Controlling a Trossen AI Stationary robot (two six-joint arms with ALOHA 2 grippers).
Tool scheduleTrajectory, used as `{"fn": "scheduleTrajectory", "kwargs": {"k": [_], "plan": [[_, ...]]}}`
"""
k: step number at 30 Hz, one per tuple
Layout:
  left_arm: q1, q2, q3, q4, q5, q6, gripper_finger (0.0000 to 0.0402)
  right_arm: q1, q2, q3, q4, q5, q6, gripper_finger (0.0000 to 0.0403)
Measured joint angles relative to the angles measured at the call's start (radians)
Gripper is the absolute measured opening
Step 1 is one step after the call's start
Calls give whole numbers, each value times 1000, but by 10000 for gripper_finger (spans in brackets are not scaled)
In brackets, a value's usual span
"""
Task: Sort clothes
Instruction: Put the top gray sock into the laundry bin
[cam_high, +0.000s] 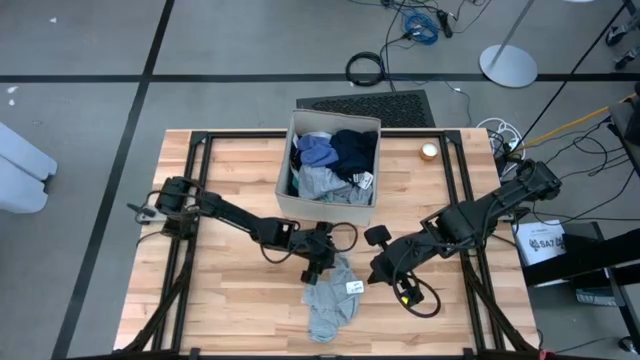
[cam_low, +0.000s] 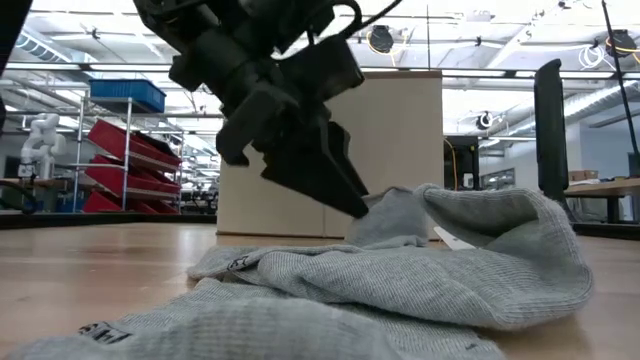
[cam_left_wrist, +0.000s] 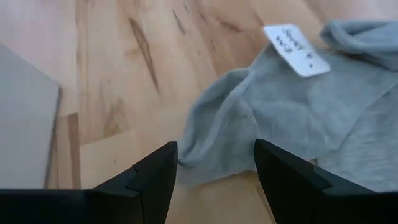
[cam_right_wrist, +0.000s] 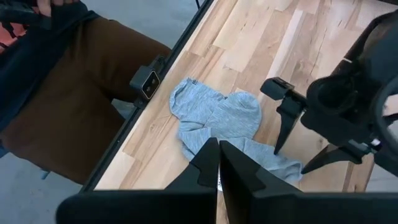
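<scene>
A grey top (cam_high: 331, 297) lies crumpled on the wooden table near its front edge, with a white label (cam_left_wrist: 296, 50) showing. It also shows in the low view (cam_low: 420, 270) and the right wrist view (cam_right_wrist: 217, 121). My left gripper (cam_high: 316, 266) is open and points down, with its fingers on either side of the top's far left edge (cam_left_wrist: 214, 163). My right gripper (cam_right_wrist: 218, 163) is shut and empty, above the table just right of the top (cam_high: 380, 272). More clothes, navy, blue and grey, fill the beige box (cam_high: 287, 160). My left gripper straddles the grey top's edge (cam_left_wrist: 211, 155) with open fingers, slanting down from the far left. One fingertip (cam_low: 352, 203) is at a raised fold of the top. I cannot tell whether it touches the cloth. The top lies slack on the table.
The beige box stands at the table's far middle. A small round roll (cam_high: 429, 151) lies to its right. A person in brown trousers (cam_right_wrist: 68, 99) stands at the table's near edge. Bare wood lies to the left and right of the top.
</scene>
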Motion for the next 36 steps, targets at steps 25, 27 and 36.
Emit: {"fn": "scheduleTrajectory", "kwargs": {"k": [25, 27, 36], "plan": [[-2, 2, 39, -12, 7, 80, 12, 0, 0, 0, 0, 0, -6, 0], [-2, -14, 58, -64, 7, 80, 7, 0, 0, 0, -1, 0, -6, 0], [-23, -178, 90, -240, -97, 78, 5, 0, -1, 0, -40, 1, -61, 0]]}}
